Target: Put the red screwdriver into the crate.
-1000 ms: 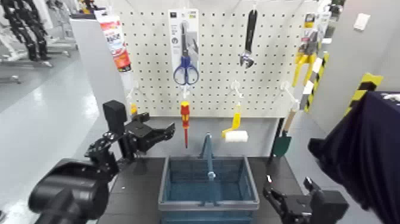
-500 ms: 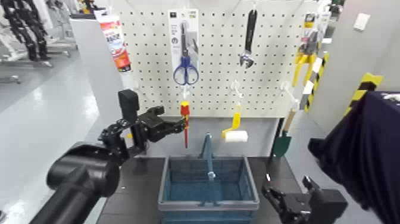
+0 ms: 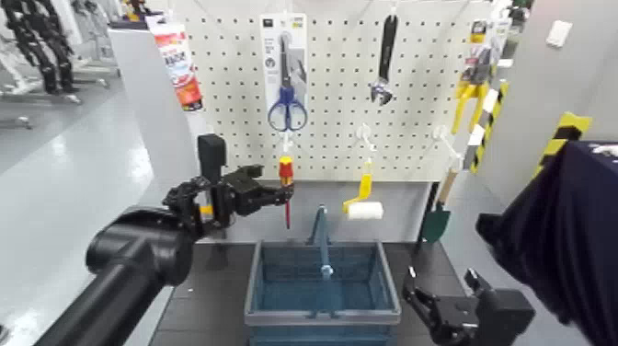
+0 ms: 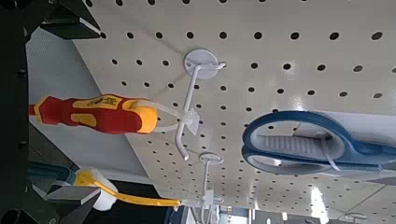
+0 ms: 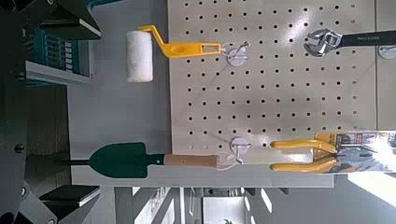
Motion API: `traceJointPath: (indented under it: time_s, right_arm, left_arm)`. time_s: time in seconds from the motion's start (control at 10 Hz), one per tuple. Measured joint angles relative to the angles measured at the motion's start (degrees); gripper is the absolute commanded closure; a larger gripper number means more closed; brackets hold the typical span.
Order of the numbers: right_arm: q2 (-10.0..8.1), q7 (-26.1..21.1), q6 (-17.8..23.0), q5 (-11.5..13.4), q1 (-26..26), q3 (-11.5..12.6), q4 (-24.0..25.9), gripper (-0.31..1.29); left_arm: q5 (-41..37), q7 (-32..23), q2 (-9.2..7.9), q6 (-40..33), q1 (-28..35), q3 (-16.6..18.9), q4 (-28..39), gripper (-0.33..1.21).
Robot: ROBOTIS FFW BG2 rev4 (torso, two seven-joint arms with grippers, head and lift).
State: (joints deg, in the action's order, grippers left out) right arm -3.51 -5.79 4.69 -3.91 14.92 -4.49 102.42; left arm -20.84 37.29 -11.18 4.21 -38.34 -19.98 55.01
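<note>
1 hand, the left hand point(image 3: 279, 194), gapes open beside the hanging red screwdriver point(image 3: 286, 180).

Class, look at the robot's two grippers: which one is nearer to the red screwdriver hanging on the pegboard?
The left. The left gripper is raised right beside the red screwdriver at the pegboard, fingers open at its handle. The right gripper sits low, beside the crate, well away.
</note>
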Motion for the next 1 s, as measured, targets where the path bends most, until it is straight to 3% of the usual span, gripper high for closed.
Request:
traceJointPath:
  time_s: [0.5, 0.7, 1.0]
  right_arm:
    - [-0.10, 0.14, 0.51, -0.04, -0.56, -0.53, -0.20, 0.14]
    - [-0.17, 0.17, 0.65, -0.04, -0.76, -0.63, -0.20, 0.14]
    - [-0.25, 0.17, 0.81, -0.04, -0.79, -0.54, -0.20, 0.14]
  left_arm:
    - [0.96, 2.59, 1.67, -2.93, -5.92, -2.32, -8.88, 0.20]
    - [0.98, 3.06, 2.37, -3.53, -6.74, -2.51, -10.76, 0.37]
    - [0.90, 4.24, 3.04, -3.30, -7.45, -2.43, -13.10, 0.90]
